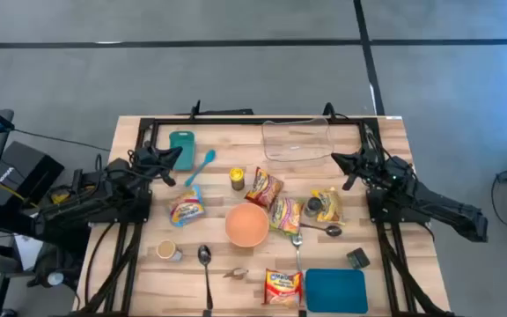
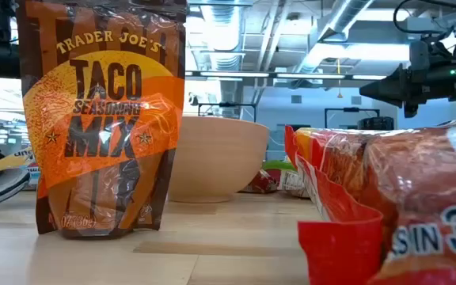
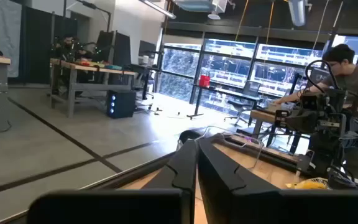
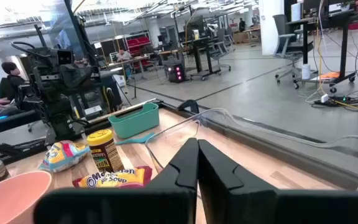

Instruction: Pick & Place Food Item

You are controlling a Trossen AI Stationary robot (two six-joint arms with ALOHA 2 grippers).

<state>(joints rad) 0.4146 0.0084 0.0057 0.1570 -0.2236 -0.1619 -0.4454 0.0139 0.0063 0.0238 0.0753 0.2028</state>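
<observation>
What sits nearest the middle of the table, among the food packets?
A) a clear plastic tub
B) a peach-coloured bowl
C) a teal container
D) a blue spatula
B: in the high view the bowl sits mid-table with packets around it, while the teal container, the spatula and the clear tub all lie toward the far edge.

left arm: folded at the table's left edge, waiting
left gripper (image 1: 176, 157): fingers pressed together
right arm: folded at the right edge
right gripper (image 1: 337, 158): fingers pressed together
</observation>
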